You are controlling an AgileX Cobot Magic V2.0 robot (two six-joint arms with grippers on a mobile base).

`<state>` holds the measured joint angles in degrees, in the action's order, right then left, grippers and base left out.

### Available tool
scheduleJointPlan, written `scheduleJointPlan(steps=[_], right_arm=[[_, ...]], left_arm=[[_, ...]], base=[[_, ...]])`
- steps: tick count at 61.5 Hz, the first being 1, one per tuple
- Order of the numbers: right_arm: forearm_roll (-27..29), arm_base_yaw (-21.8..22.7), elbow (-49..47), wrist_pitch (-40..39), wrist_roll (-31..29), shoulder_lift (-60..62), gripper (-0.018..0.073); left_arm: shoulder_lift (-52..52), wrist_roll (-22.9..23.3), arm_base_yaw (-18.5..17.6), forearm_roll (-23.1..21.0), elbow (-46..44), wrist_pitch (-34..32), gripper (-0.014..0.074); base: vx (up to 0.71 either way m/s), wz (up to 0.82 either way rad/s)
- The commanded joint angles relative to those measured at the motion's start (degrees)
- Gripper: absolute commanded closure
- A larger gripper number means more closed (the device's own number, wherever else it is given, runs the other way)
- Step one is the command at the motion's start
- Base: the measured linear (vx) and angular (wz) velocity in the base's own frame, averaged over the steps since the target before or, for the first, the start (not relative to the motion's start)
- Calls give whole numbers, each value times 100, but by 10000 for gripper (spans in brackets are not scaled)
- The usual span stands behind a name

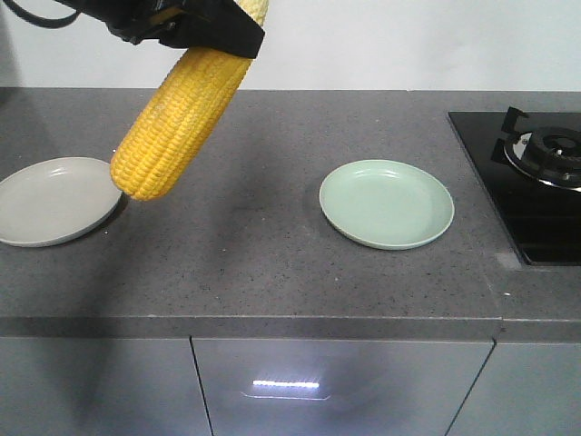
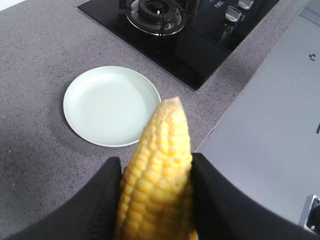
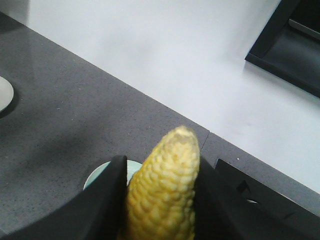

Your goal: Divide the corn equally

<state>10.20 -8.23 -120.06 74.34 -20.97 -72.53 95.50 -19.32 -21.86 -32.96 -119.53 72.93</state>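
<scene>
Grey speckled stone forms the desk (image 1: 254, 263). At its left edge we see a pale grey plate (image 1: 45, 204) with nothing on it. Just right of that plate, up in the air, the left pincer (image 1: 204, 32) is clamped on the first cob (image 1: 177, 118). This cob hangs tilted, with its lower end down to the left. That end is close to the grey plate's right rim in the front view, and we cannot tell whether it touches. From the left wrist we see the black jaws pressed against both sides of the yellow kernels.

Further right, near the middle of the desk, a pale green plate (image 1: 387, 203) lies flat and bare, well apart from the grey one. Beyond it a black hob (image 1: 536, 173) with a burner is set into the desk at the right edge.

The right pincer (image 3: 161, 165) appears only in its own wrist view. It is closed around the second cob (image 3: 165, 195), whose pale tapered tip pokes out past the jaws toward the white wall (image 3: 165, 65).
</scene>
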Motion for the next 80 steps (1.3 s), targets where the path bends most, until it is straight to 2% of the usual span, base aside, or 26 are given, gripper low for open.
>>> scheduleJointPlan(steps=[1, 80], right_arm=[[25, 36, -91, -47, -22, 69, 564], [25, 36, -91, -48, -22, 69, 564]], left_arm=[[-234, 38, -14, -239, -147, -125, 603], [-234, 38, -14, -239, -147, -125, 603]], base=[[9, -5], [7, 0]])
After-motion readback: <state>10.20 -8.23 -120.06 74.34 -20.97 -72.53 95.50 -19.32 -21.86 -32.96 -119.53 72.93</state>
